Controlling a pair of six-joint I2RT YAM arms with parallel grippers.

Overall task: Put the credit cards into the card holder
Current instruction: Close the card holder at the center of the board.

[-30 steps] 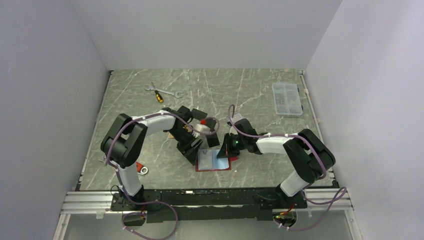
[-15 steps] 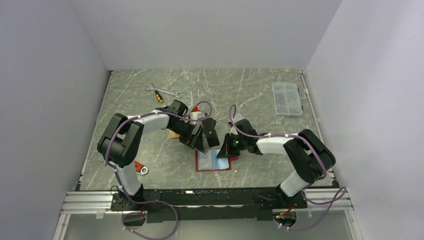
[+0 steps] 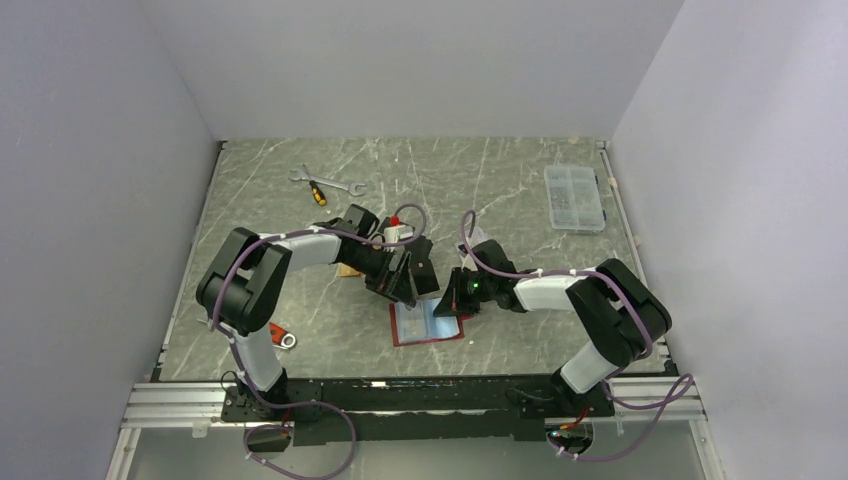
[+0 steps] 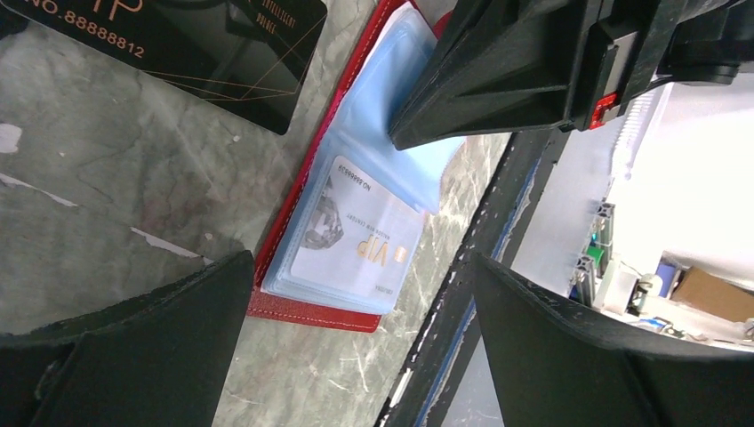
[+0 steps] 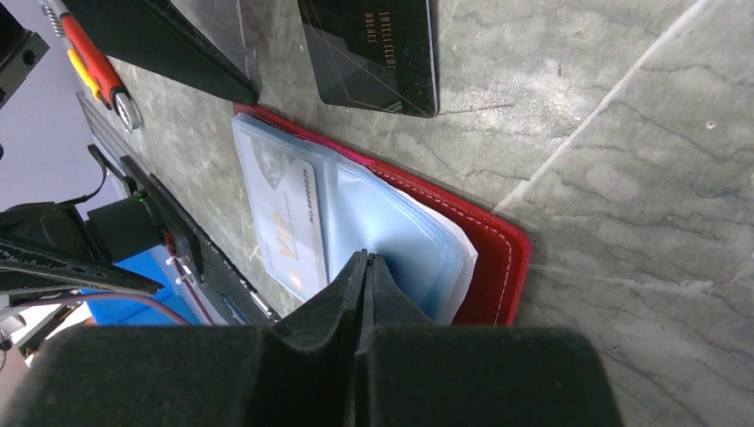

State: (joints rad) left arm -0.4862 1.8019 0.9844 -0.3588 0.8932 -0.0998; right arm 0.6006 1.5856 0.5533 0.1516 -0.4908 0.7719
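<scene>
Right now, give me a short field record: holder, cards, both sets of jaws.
card holder: open flat on the table, clear sleeves up
silver-grey card: inside a sleeve
black card: loose on the table beside the holder
left jaws: open, empty, above the holder
right jaws: shut, tips on a clear sleeve
</scene>
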